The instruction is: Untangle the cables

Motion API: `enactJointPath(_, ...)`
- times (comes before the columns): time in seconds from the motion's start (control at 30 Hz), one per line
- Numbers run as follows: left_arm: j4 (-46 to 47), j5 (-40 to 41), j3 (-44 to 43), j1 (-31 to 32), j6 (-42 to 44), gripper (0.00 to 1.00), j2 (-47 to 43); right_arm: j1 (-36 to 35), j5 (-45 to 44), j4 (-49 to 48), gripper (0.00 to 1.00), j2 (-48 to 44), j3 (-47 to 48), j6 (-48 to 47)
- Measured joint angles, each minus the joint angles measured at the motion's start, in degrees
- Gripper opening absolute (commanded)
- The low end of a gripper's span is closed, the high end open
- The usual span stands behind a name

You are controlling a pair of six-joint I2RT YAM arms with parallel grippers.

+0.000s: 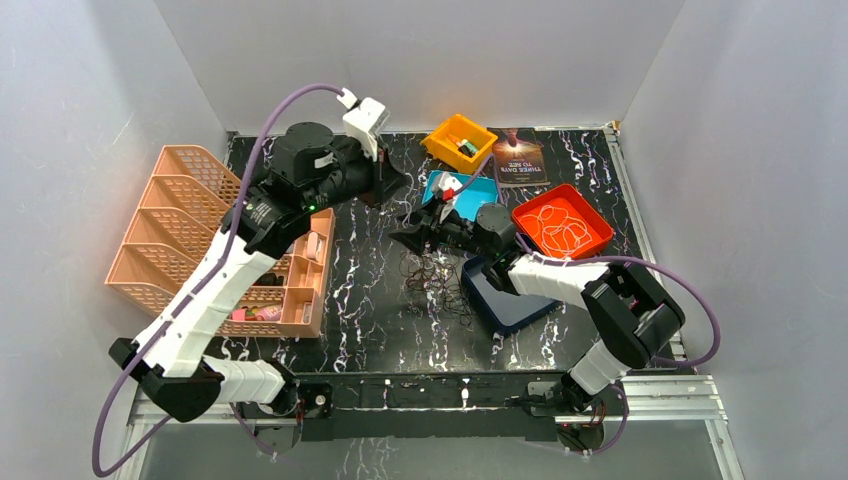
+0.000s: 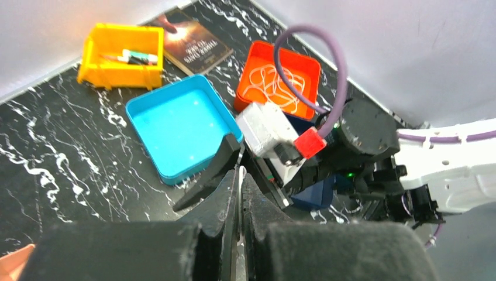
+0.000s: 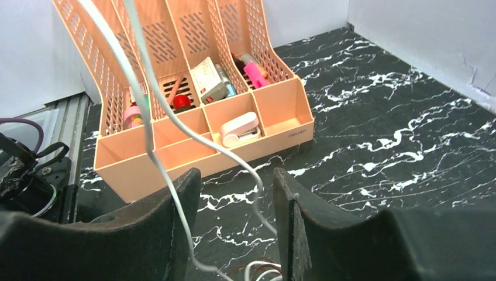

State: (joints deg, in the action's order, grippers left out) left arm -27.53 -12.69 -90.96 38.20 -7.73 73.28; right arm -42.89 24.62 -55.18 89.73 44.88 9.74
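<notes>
Those cables [image 1: 437, 280] looked light and springy, best pinched at one loose strand. My right hand [image 3: 237, 175] was spread, left hand [image 2: 240, 175] pressed together.

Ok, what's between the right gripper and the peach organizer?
Right wrist view: thin white cables run up through the open right gripper, in front of the organizer; otherwise only bare marbled table.

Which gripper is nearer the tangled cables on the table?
Right: the right gripper hangs directly beside the cables; the left gripper is farther back, toward the wall.
</notes>
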Motion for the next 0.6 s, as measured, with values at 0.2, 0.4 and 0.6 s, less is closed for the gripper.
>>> enactJointPath(0.2, -0.15, 4.00, -5.60, 0.00, -0.22, 0.00, -0.31, -0.04, -0.04, 1.81, 0.50, 0.79, -0.85, 1.81)
enactJointPath(0.4, -0.96, 7.87, -13.38, 0.00, 0.04, 0.00, -0.22, -0.26, 0.07, 2.80, 0.40, 3.61, -2.60, 2.78)
enactJointPath(0.6, -0.42, 10.14, -19.19, 0.00, 0.57, 0.00, -0.22, -0.61, 1.36, 2.95, 0.32, 7.19, -2.64, 4.15)
